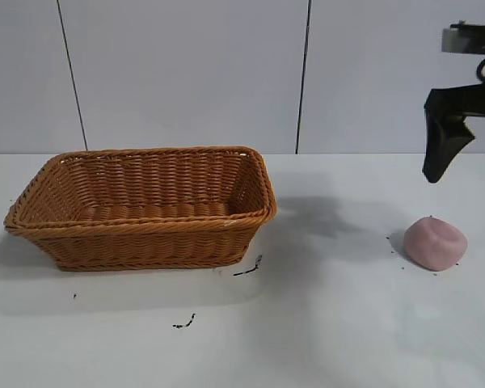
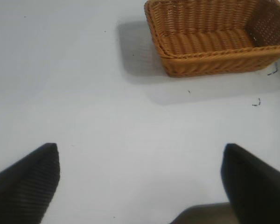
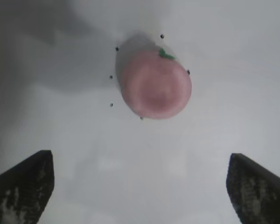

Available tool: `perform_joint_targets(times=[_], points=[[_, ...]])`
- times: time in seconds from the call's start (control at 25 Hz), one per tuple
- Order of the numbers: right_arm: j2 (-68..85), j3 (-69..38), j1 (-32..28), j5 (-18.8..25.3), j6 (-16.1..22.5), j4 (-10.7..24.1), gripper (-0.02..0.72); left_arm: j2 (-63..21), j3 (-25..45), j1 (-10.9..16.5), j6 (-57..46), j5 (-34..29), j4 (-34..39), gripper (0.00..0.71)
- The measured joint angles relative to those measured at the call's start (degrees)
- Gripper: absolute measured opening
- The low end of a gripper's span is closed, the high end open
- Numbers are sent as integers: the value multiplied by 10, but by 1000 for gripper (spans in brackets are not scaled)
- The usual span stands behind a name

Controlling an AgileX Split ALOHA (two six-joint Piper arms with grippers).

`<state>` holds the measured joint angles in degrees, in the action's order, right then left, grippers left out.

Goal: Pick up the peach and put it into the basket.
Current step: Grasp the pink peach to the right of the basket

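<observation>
- Two grippers in play, one working: right gripper (image 1: 446,166) hangs above the peach (image 1: 435,242), jaws spread wide, holding nothing.
- Right wrist view: both fingers (image 3: 21,186) flank bare table (image 3: 140,186), peach (image 3: 155,84) lies ahead of the gap, not yet between them. Judged: gripper is lined up for a top-down grab, needs to shift over the fruit and drop.
- Wide jaws make sense; the peach is round and needs clearance on both sides.
- Peach sits on the table at the exterior view's right, well apart from the basket (image 1: 145,234), nothing touching it. Small dark dots ring it on the table surface.
- Peach orientation: squat rounded lump, no clear long axis, maybe slightly wider than tall. Green leaf tip (image 3: 166,54) shows at one edge in the right wrist view, so the stem end points sideways along the table, not up. Shallow dimple faces the wrist camera.
- Basket stands upright on the left part of the table, open side up, nothing inside; long axis runs left-right in the exterior view. Judged: open top suits a drop from above.
- Left gripper (image 2: 140,186) parked off to the side over bare table, jaws apart, nothing held; basket (image 2: 214,46) seen farther off.
- Task stage, judged: approach only, pick not yet made.
</observation>
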<state>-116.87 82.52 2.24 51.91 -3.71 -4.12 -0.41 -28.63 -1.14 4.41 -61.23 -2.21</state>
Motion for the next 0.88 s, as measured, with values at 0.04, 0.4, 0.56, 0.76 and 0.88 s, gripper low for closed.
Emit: perform_joint_targets(times=[0.04, 0.4, 0.56, 0.76, 0.88], points=[[-15, 4, 0, -2, 0, 0, 689, 0, 0, 0, 0, 0, 0, 692], [-68, 5, 0, -8, 0, 0, 689, 0, 0, 0, 0, 0, 0, 692], [-68, 5, 0, -11, 0, 0, 689, 0, 0, 0, 0, 0, 0, 692], [-68, 5, 0, -18, 0, 1, 689, 0, 0, 0, 0, 0, 0, 692], [-68, 5, 0, -21, 0, 2, 689, 0, 0, 0, 0, 0, 0, 692]])
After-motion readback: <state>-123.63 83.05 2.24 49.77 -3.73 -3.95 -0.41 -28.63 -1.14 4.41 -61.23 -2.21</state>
